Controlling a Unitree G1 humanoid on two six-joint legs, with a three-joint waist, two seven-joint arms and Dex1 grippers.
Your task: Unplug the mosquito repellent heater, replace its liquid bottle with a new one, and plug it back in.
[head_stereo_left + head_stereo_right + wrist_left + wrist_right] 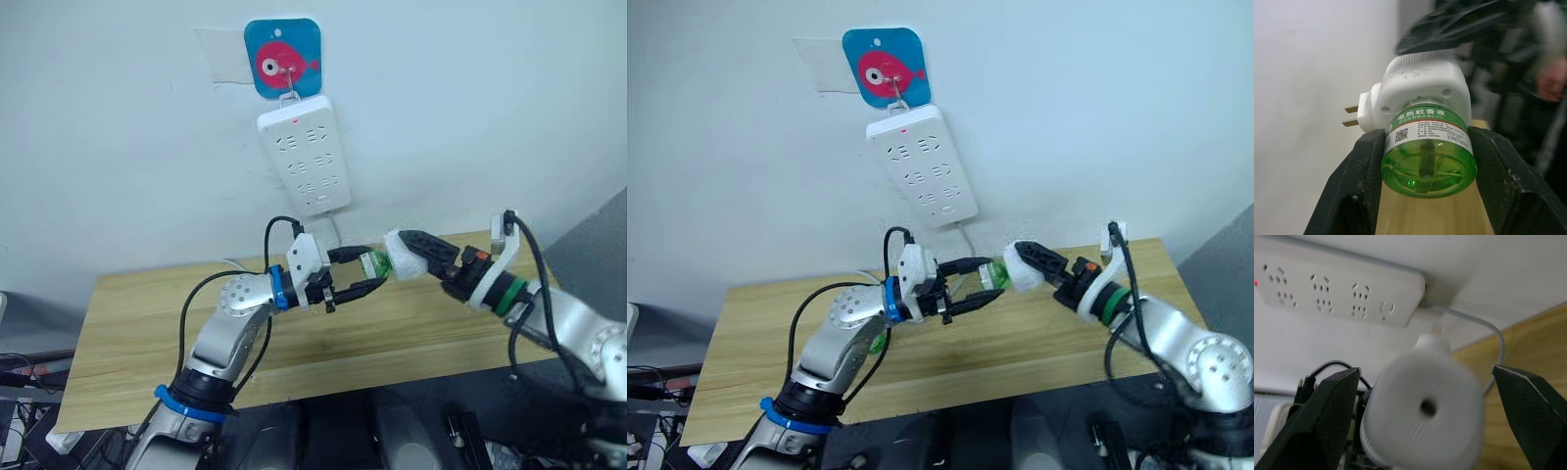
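Observation:
The mosquito repellent heater (398,246), a white rounded unit, hangs in the air above the wooden table (147,333), unplugged, its two prongs bare in the left wrist view. My right gripper (406,257) is open around it, a black finger lying along its top. The round vent hole (1427,407) faces the right wrist camera. A green liquid bottle (1427,156) with a printed label sticks out of the heater's underside. My left gripper (361,270) is shut on that bottle, one finger on each side.
A long white power strip (304,157) hangs on the wall from a hook on a blue fish sticker (282,57), a red light lit near its top. Its cable (338,230) drops behind the grippers to the table. The sockets hold no plugs.

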